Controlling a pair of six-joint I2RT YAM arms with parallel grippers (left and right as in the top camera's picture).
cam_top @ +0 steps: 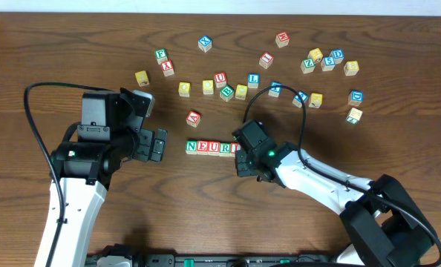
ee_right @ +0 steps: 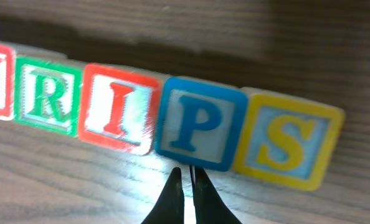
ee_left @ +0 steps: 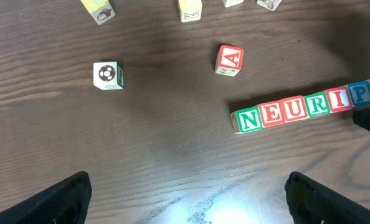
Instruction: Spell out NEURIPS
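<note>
right tool (ee_right: 185, 179): in the right wrist view its black fingertips were pinched together on nothing, poised just short of the lower edge of the blue-framed pale-wood P cube (ee_right: 200, 124); whether they touched it could not be told.
S cube (ee_right: 288, 140): this yellow-framed pale-wood block touched the P cube at the row's end, but sat turned slightly off the line.
I cube (ee_right: 118, 109): this red-framed block stood flush against the P cube's other side, with the green-framed R cube (ee_right: 46, 96) beyond it.
left tool (ee_left: 197, 205): in the left wrist view its two black fingers stood wide apart at the bottom corners, holding nothing, over the bare dark-brown wooden worktop (ee_left: 141, 155).
NEURIPS row (ee_left: 309, 107): seven cubes sat edge to edge and read N-E-U-R-I-P-S, off to the right and well clear of the left tool.
A cube (ee_left: 229, 60): this red-framed spare lay near the N end, apart from it.
ball cube (ee_left: 107, 74): this pale block with a football picture lay well apart to the left.
overhead view: the row lay mid-worktop between the arms; N, E, U and R were readable, and the rest was hidden under the right arm (cam_top: 309, 178).
spare cubes (cam_top: 253, 78): these were scattered across the far side, away from the row.
step in hand: the word looked spelled; squaring the S end seemed to be all that remained.
doing it well: keep the tips closed and press low and slowly against the S cube's skewed face only. Avoid shoving the P cube out of line. Then back straight off before lifting.
</note>
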